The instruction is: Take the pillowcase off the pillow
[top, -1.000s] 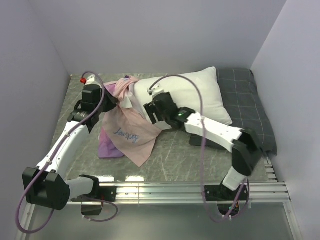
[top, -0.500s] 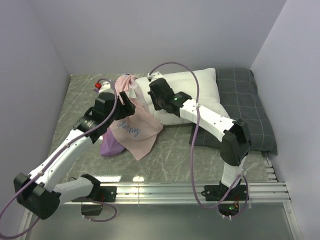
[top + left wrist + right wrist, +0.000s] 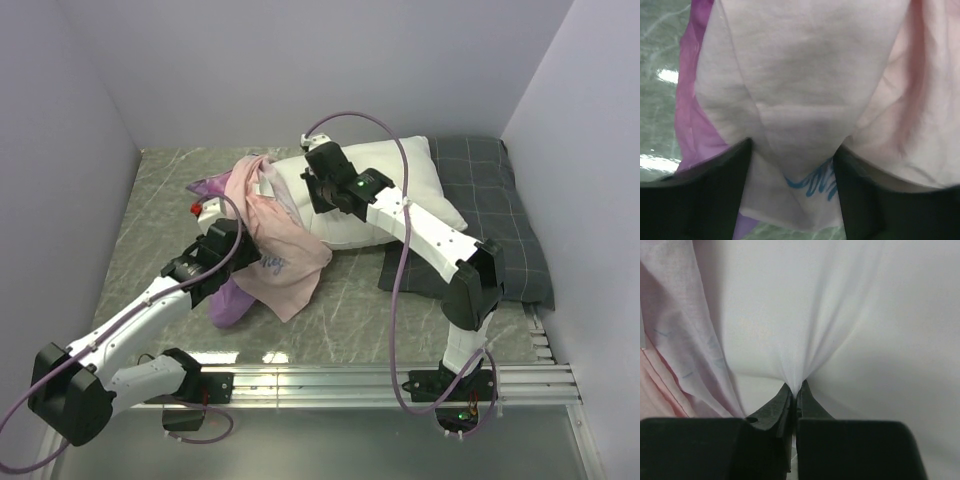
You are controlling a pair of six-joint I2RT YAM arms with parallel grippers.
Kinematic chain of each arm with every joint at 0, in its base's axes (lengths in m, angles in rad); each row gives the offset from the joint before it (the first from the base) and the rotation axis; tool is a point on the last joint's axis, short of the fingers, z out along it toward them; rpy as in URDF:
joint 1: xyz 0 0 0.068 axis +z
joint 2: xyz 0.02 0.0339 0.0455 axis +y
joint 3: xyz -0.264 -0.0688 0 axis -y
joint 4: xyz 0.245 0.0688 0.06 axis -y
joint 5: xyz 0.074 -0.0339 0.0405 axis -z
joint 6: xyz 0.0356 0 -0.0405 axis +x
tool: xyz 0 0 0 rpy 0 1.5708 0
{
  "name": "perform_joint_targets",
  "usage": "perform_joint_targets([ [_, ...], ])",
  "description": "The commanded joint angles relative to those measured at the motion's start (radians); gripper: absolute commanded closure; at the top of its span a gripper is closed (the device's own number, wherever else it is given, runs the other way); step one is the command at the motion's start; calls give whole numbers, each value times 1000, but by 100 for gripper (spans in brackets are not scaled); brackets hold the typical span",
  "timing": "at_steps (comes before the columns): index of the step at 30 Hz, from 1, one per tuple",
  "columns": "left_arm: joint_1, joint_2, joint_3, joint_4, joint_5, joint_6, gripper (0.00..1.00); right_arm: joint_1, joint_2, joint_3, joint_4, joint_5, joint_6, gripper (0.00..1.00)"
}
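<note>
Pink pillowcase (image 3: 278,248): bunched over the left end of the pillow (image 3: 400,180), pink outer side with the blue lettering out, spilling from there onto the table (image 3: 350,300) in front of it
Pillow: I see it white and plump, its right end overlapping the grey checked pillow (image 3: 500,215)
Right gripper (image 3: 796,390): pressed together on a pinch of the pillow's white cover, near the pillow's left end
Left gripper (image 3: 792,150): I read its fingers (image 3: 710,195) as spread apart, pillowcase cloth sagging into the gap, just in front of the pillow's left end
</note>
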Motion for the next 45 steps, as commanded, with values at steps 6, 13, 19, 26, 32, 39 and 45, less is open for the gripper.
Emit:
perform_joint_targets([
  [6,20,19,76,-64,-170,-38,96,-58,-107,79,57,30,12,100],
  [13,359,-87,59,-35,-32,30,100,-159,-204,48,66,16,24,100],
  [19,667,-84,13,48,140,17,100,-190,-251,62,60,13,23,100],
  [26,738,-5,10,111,251,23,98,-188,-297,-8,83,-25,23,100],
  [32,752,2,38,154,412,68,65,-141,-351,-128,118,-2,29,100],
  [39,750,-56,149,104,416,157,31,-61,-425,-461,337,-9,115,100],
  [45,708,-24,272,113,614,212,23,37,-478,-752,561,2,239,100],
])
